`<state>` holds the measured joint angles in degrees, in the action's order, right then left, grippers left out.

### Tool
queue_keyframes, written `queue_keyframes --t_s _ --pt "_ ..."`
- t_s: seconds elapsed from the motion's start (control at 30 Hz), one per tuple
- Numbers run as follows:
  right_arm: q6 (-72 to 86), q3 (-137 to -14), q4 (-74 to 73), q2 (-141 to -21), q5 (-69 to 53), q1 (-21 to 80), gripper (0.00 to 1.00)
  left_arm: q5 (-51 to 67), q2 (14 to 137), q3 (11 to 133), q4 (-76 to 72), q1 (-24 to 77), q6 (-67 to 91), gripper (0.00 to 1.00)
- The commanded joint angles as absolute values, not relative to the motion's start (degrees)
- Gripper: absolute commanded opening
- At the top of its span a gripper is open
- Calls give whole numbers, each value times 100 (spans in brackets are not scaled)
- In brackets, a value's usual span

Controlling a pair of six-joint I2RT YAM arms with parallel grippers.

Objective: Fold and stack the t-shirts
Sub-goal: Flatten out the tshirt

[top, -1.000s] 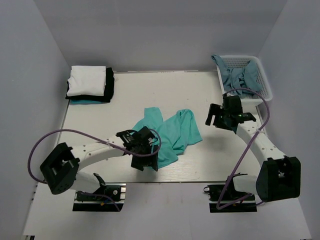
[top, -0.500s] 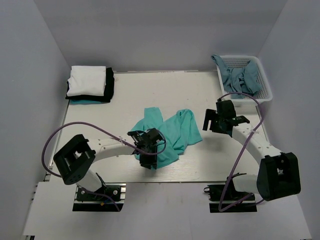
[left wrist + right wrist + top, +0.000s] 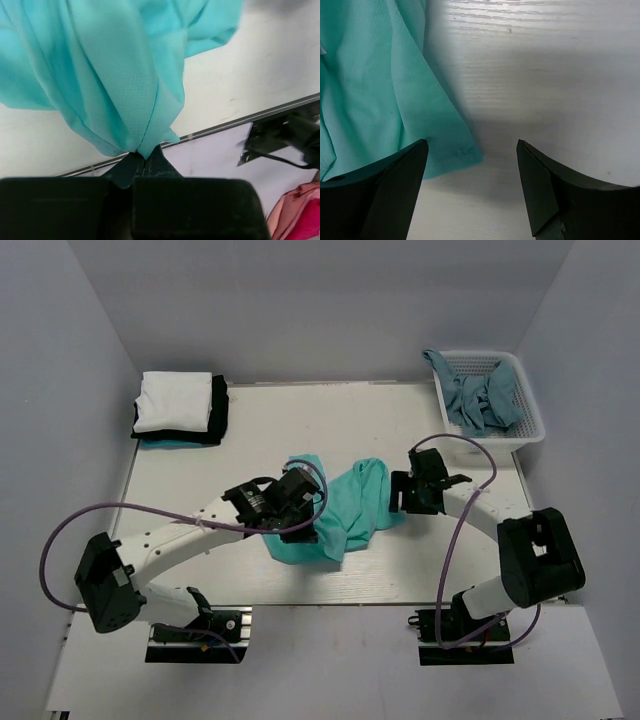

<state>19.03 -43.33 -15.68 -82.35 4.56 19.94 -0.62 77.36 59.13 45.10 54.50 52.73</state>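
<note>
1. Turquoise-green t-shirt (image 3: 352,502) is lying crumpled near the middle of the table (image 3: 250,435) in the overhead view. We are seeing the left gripper (image 3: 300,527) sitting over its near-left part, while the right gripper (image 3: 398,495) is hovering at its right edge. A folded stack is resting at the far-left corner: a white t-shirt (image 3: 172,400) on a black t-shirt (image 3: 218,412) on a teal t-shirt (image 3: 160,443). A white lattice basket (image 3: 532,418) at the far right is holding blue-grey cloth (image 3: 480,395).
2. From the left wrist, we are watching the left gripper (image 3: 145,159) pinching a gathered fold of the turquoise-green t-shirt (image 3: 115,75). Its jaws are closed tight on the cloth, which is fanning out from the pinch over the table (image 3: 260,65).
3. From the right wrist, we are finding the right gripper (image 3: 471,150) with its jaws standing wide apart and holding nothing. A corner of the turquoise-green t-shirt (image 3: 370,90) is lying on the table (image 3: 545,75) between its fingers (image 3: 395,190).
</note>
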Motion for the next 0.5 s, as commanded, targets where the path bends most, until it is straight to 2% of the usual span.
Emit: queue_keyframes --t_s 0.0,0.1,0.13,0.2,0.23,0.27,0.3,0.4,0.47 --pt "1837 -4394 -1195 -8638 290 2161 77 -763 7304 6554 4903 5414 5344 0" --pt "1907 -4552 -1099 -9095 360 2285 77 -1457 7146 7090 5203 5414 5484 0" --pt "1925 -4701 -1081 -9210 360 2294 65 -1589 7076 7223 5255 5414 5484 0" --pt "1873 -4763 -976 -9325 361 2355 49 -2038 7075 7610 5361 5361 5484 0" --pt "1994 -4807 -923 -9377 404 2373 28 -2161 7075 7733 5361 5361 5484 0" --pt "2013 -4834 -871 -9404 404 2382 10 -2432 7075 7856 5361 5361 5432 0" --pt "2056 -4921 -888 -9430 509 2364 0 -2522 7075 8075 5414 5361 5432 0" --pt "2109 -5193 -1185 -9143 1129 2364 0 -3162 7075 8680 5711 5361 5379 0" --pt "2101 -5369 -1405 -8372 1466 2347 0 -3862 7075 9364 6019 5361 5379 0"
